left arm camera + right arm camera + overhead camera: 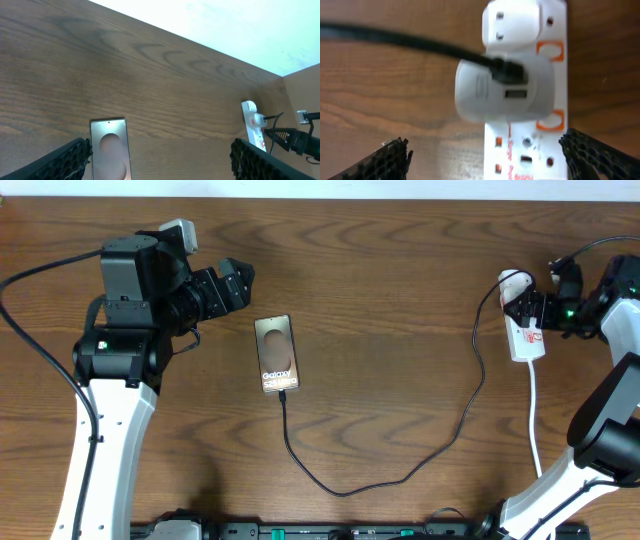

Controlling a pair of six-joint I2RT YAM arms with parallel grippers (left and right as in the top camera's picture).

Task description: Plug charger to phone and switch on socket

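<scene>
— Two pincers, both spread wide with nothing between them?

— Yes. The left pincer [243, 285] is released and touches nothing; in its wrist view the black fingers [65, 160] sit at the lower corners with the phone showing between them. The right pincer [492, 157] gapes just as wide above the socket [530, 150], gripping nothing.

— Where does the phone lie from the left one?

— Seen from overhead, the phone [277, 355] lies flat just to the lower right of that pincer, near but apart, with its lettering facing up.

— And the charger?

— The charger [400, 475] runs as a thin black line from the phone's lower edge, loops toward bottom centre, then climbs at the right to the socket. Its white plug [505, 87] sits in the strip, in the upper middle of the right wrist view, above the fingertips. Whether the small tip is fully seated in the phone, I cannot tell.

— The surface and the room?

— A dark brown wood-grain desk [400, 240]. The socket's white cord [535, 410] trails toward the lower right, and a pale wall [240, 25] rises beyond the far edge.
</scene>
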